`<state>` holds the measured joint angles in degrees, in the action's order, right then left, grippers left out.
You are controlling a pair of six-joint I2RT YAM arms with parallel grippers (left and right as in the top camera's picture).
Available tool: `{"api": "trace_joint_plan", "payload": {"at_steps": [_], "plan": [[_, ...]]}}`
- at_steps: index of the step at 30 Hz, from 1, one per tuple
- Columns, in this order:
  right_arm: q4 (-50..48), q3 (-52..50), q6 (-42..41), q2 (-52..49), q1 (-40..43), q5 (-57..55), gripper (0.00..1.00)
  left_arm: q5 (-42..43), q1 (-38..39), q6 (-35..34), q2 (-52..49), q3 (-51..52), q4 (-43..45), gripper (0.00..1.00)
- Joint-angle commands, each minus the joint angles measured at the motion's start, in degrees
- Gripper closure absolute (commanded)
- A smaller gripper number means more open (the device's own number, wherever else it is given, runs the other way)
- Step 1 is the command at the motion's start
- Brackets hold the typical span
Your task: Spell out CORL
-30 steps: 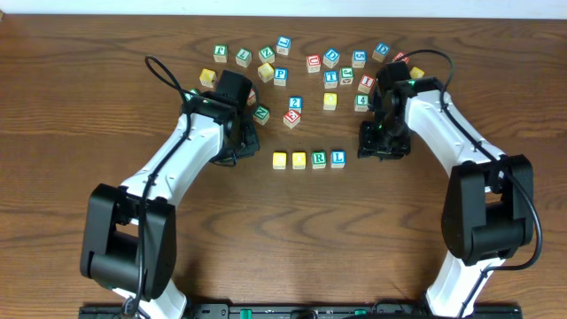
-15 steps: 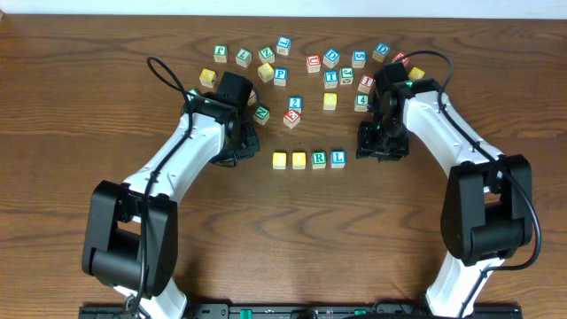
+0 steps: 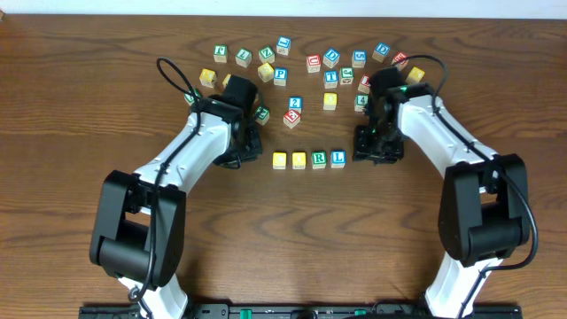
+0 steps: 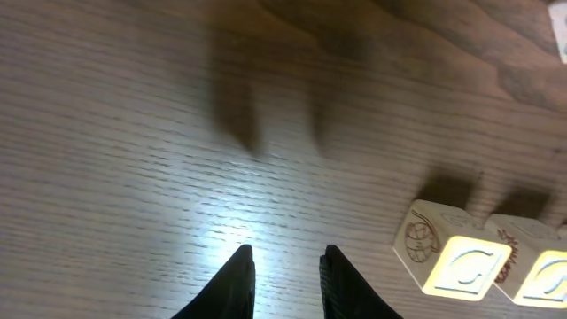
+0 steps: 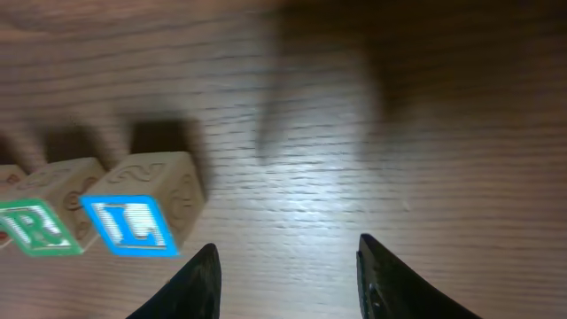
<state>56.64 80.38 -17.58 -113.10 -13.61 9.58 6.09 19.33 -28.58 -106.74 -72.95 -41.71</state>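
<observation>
- Row of four wooden alphabet cubes stands mid-table, between the two arms. Left to right in the overhead view: yellow-topped cube (image 3: 280, 159), second yellow-topped cube (image 3: 299, 159), green R cube (image 3: 319, 159), blue L cube (image 3: 337, 159). They sit close together but do not touch.
- The left wrist view shows a C on the end yellow cube. The letter on its neighbour is too cut off to read.
- Left gripper (image 4: 285, 288) sits low over bare table just left of the row. Its fingers are drawn almost together and nothing is between them.
- Right gripper (image 5: 288, 283) sits just right of the L cube, jaws parted with nothing between them.
- The other letter cubes (image 3: 331, 58) lie scattered toward the far edge, well clear of the row.
- Handling, my judgement: the cubes look light, rigid and not fragile. The painted faces look smooth, so a shallow pinch might slip.
- Best hold is from above, across the front and back faces, since neighbours block the side faces. A nudge to either end would likely shift only that end cube.
- The word looks spelled.
</observation>
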Motion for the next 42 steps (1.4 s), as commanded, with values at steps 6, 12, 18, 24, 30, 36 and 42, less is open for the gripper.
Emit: {"api": "trace_joint_plan", "payload": {"at_steps": [6, 12, 18, 24, 30, 36, 42], "plan": [[-0.9, -0.3, -1.7, -0.5, -2.2, 0.3, 0.55, 0.0, 1.6, -0.2, -0.7, 0.6, 0.5, 0.75], [-1.4, -0.4, -1.7, -0.5, -2.6, 0.2, 0.55, -0.1, 2.5, -0.2, -0.7, 0.6, 1.1, 0.75], [-1.6, -0.3, -1.7, -0.5, -2.6, -0.7, 0.56, -0.1, 3.3, -0.2, -0.7, 0.6, 1.6, 0.75], [-1.9, -0.4, -3.1, -0.5, -2.4, -2.7, 0.57, -0.1, 3.3, -0.2, -0.8, 0.7, 2.7, 0.75], [-2.0, -0.4, -3.6, -0.5, -2.2, -3.3, 0.57, -0.1, 3.3, -0.2, -0.8, 1.3, 4.3, 0.75], [-4.2, -0.7, -4.2, -0.5, -2.2, -3.3, 0.57, -0.1, 3.3, -0.2, -0.8, 2.9, 5.7, 0.75], [-5.4, -1.7, -4.7, -0.5, -2.2, -3.3, 0.58, 0.0, 3.3, -0.2, -0.8, 4.4, 6.7, 0.75]]}}
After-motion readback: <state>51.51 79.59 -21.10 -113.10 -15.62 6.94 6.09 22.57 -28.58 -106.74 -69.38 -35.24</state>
